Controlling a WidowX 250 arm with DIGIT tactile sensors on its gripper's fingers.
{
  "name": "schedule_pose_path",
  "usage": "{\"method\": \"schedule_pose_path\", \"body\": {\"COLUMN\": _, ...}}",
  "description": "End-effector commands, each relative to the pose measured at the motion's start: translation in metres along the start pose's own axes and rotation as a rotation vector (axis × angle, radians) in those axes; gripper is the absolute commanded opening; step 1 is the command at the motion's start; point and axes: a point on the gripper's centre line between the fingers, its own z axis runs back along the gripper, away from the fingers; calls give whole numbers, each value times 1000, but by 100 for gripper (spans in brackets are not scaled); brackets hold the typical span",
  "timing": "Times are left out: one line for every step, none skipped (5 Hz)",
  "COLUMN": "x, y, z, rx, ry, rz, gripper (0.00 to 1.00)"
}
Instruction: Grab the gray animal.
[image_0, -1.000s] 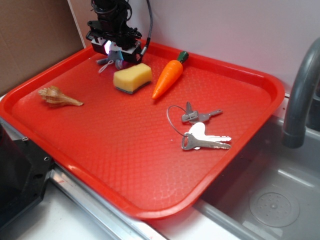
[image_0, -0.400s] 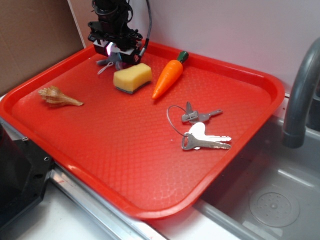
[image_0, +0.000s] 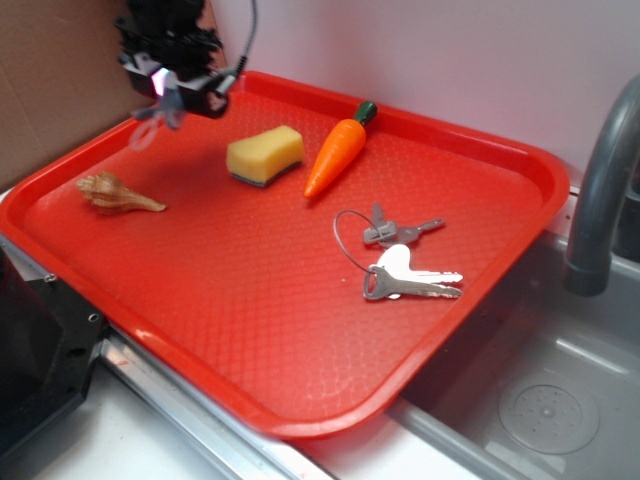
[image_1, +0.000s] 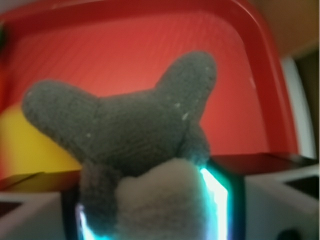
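while clamped on the gray animal (image_0: 158, 112), gripper (image_0: 166, 88) hangs over the tray's (image_0: 250, 300) far left corner, toy lifted clear of the red surface, thin white loop dangling below. close up from the wrist: gray animal (image_1: 125, 135) fills the view, two gray limbs splayed outward, pale part pressed between the lit fingers (image_1: 220, 190), red tray (image_1: 150, 45) behind. nothing between toy and tray floor directly beneath. nearest neighbours: one yellow sponge (image_0: 265, 154) to the right, one seashell (image_0: 118, 193) below and nearer the front, both well apart from the toy. one toy carrot (image_0: 338, 151) just beside the sponge, green end toward the back rim. four keys (image_0: 405, 260) on a wire ring near tray centre-right. one gray faucet (image_0: 600, 180) over a sink at far right, off the tray.
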Motion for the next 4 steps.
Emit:
{"method": "schedule_pose_path", "body": {"x": -28, "y": -15, "z": 113, "rx": -163, "ry": -97, "rz": -110, "gripper": 0}}
{"method": "schedule_pose_path", "body": {"x": -32, "y": -23, "z": 142, "rx": -111, "ry": -63, "rz": -112, "gripper": 0}}
{"method": "schedule_pose_path", "body": {"x": -34, "y": -28, "z": 131, "rx": 5, "ry": -3, "rz": -52, "gripper": 0}}
{"method": "schedule_pose_path", "body": {"x": -32, "y": -30, "z": 122, "rx": -16, "ry": 27, "rz": -72, "gripper": 0}}
